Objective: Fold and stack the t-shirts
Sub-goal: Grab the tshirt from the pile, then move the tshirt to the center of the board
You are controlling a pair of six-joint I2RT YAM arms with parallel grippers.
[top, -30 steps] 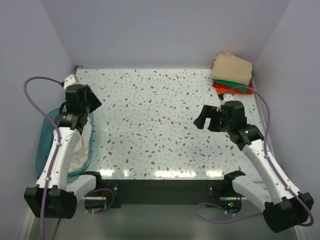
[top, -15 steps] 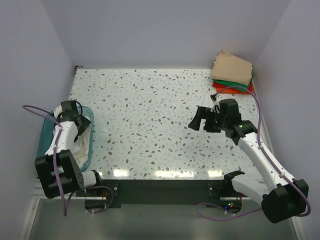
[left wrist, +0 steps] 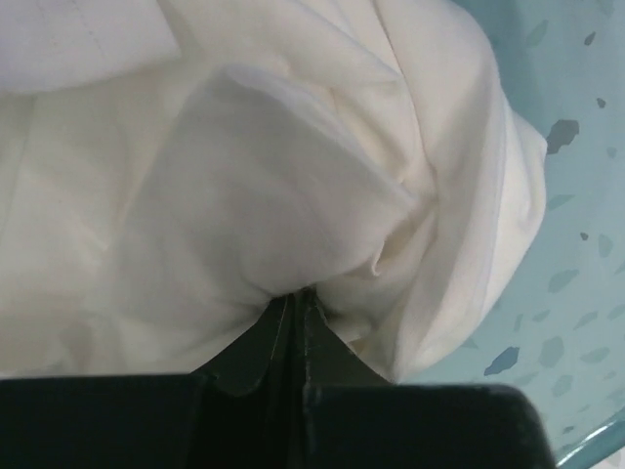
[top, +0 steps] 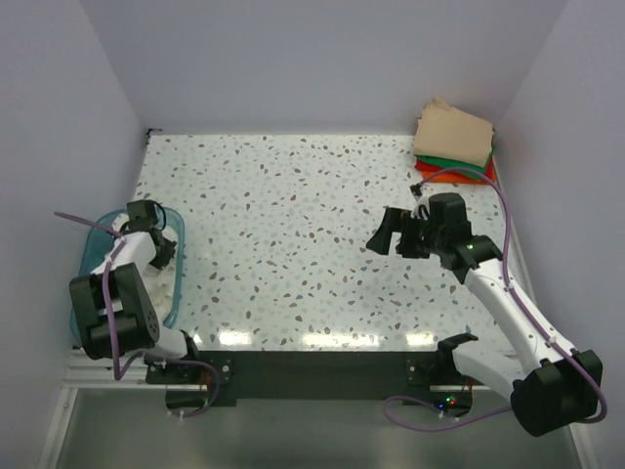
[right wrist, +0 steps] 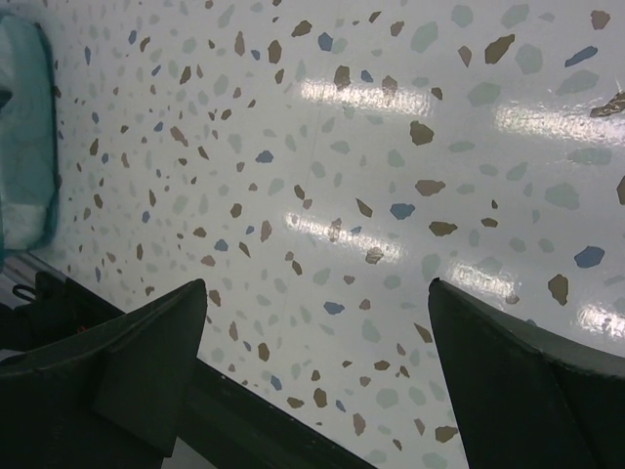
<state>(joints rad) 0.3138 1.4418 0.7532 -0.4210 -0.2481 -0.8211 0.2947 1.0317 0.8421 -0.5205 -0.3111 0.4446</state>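
Note:
A crumpled white t-shirt (left wrist: 293, 166) lies in the teal bin (top: 90, 256) at the table's left edge; a patch of it (top: 162, 283) shows from above. My left gripper (top: 156, 250) is down inside the bin. In the left wrist view its jaws meet at the tips (left wrist: 298, 295), shut on a fold of the white cloth. Folded tees are stacked in the far right corner: tan (top: 454, 133) on top, green (top: 441, 160) and orange-red (top: 461, 177) beneath. My right gripper (top: 387, 234) hangs open over bare table right of centre, fingers wide (right wrist: 317, 283), holding nothing.
The bin's translucent wall (left wrist: 576, 186) curves round the right of the white cloth. The speckled tabletop (top: 293, 215) lies between the arms. Grey walls close in on the left, back and right. A black rail (top: 312, 362) runs along the near edge.
My left arm dropped from above the bin down into it, and its jaws closed on the white cloth. My right gripper shifted slightly left and stayed open.

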